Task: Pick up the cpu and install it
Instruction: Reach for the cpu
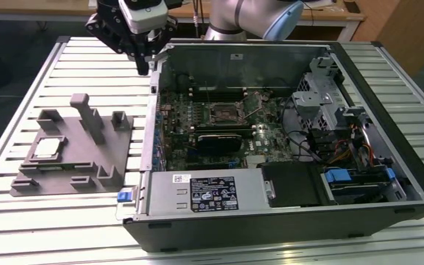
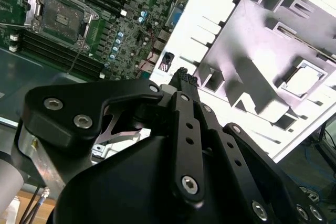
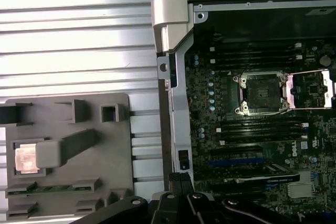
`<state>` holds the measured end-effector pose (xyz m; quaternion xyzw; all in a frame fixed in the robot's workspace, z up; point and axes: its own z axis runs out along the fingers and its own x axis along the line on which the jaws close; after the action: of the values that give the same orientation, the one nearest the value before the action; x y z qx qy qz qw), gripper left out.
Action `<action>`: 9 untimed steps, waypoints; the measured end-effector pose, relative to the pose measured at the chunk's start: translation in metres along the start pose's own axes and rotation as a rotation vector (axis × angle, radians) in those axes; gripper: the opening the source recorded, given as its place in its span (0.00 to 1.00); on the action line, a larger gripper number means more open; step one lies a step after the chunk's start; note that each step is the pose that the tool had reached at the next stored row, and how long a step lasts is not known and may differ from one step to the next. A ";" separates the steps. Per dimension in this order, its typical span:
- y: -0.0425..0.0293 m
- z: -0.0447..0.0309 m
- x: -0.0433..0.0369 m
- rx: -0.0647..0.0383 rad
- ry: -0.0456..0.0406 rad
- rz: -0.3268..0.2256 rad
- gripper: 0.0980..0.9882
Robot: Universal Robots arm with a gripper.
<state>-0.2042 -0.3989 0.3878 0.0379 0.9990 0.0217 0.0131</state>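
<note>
Cpu in its tray, not yet picked; gripper closed and empty.
On the exterior view's left the cpu lies flat in a pocket of the grey tray, well apart from the gripper, which hangs with fingers pressed together over the case wall. Right of that sits the socket. Likely risks: closed fingers would press on the chip rather than straddle it, the tray's upright blocks near the pocket could catch a finger, and a low crossing could clip the case wall.
</note>
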 end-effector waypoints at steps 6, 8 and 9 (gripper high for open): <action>-0.0002 0.0002 0.0034 0.000 0.0000 0.000 0.01; -0.0004 0.0003 0.0046 0.000 0.0000 0.000 0.01; -0.0004 0.0003 0.0052 0.000 0.0000 0.000 0.01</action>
<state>-0.2093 -0.3989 0.3873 0.0379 0.9990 0.0217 0.0131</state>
